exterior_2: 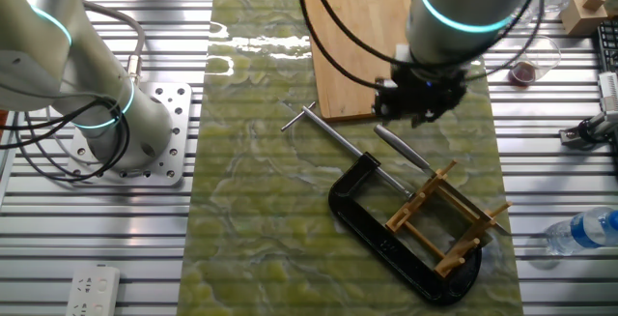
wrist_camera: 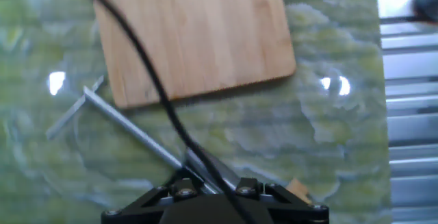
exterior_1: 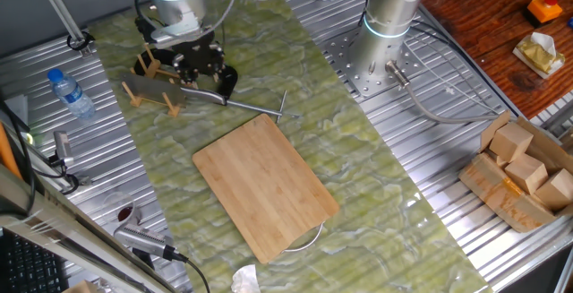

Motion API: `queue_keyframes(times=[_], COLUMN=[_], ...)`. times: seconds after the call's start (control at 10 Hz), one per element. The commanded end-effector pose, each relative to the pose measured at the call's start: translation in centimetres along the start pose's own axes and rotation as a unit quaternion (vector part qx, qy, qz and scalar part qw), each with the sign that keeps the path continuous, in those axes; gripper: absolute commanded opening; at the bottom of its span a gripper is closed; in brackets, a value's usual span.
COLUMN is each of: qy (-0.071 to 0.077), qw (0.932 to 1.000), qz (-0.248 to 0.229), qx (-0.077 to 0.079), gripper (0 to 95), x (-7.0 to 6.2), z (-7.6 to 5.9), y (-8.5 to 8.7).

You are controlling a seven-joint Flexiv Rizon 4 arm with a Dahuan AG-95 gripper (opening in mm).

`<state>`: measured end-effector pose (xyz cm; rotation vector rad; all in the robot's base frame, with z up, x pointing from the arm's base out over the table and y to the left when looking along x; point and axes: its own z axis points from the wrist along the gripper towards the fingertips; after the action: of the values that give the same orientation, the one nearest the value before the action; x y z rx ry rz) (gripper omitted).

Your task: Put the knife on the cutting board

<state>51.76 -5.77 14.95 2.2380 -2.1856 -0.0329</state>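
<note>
The knife [exterior_1: 158, 90], a silver-grey cleaver, rests with its blade in a small wooden dowel rack [exterior_2: 446, 215]. Its steel handle [exterior_2: 404, 149] sticks out toward the cutting board. The cutting board [exterior_1: 265, 185] is a light-tan bamboo rectangle lying flat mid-mat. It also shows in the other fixed view [exterior_2: 362, 50] and the hand view [wrist_camera: 191, 35]. My gripper [exterior_1: 208, 78] hovers just above the knife handle, jaws apart, holding nothing. It also shows in the other fixed view [exterior_2: 417, 115]. In the blurred hand view the handle [wrist_camera: 205, 164] runs under the gripper body.
A thin metal rod [exterior_2: 336, 137] lies between rack and board. A black C-clamp [exterior_2: 386, 234] lies around the rack. A water bottle [exterior_1: 70, 93] stands at the left. A second arm's base [exterior_1: 380, 24] stands behind. A box of wooden blocks [exterior_1: 524, 172] sits right.
</note>
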Motion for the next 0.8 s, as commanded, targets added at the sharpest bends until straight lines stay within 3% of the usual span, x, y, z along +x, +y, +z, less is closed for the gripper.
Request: queue_keyframes(times=[0.1, 0.4, 0.8], qy=[0.001, 0.0, 0.012], qw=[0.9989, 0.9957, 0.9937], qz=[-0.046, -0.093, -0.111], qx=[0.005, 0.007, 0.008], gripper=[38.0, 38.0, 38.0], x=[1.5, 2.6, 2.6], z=[0.6, 1.5, 1.4], y=[-0.7, -2.4, -4.7])
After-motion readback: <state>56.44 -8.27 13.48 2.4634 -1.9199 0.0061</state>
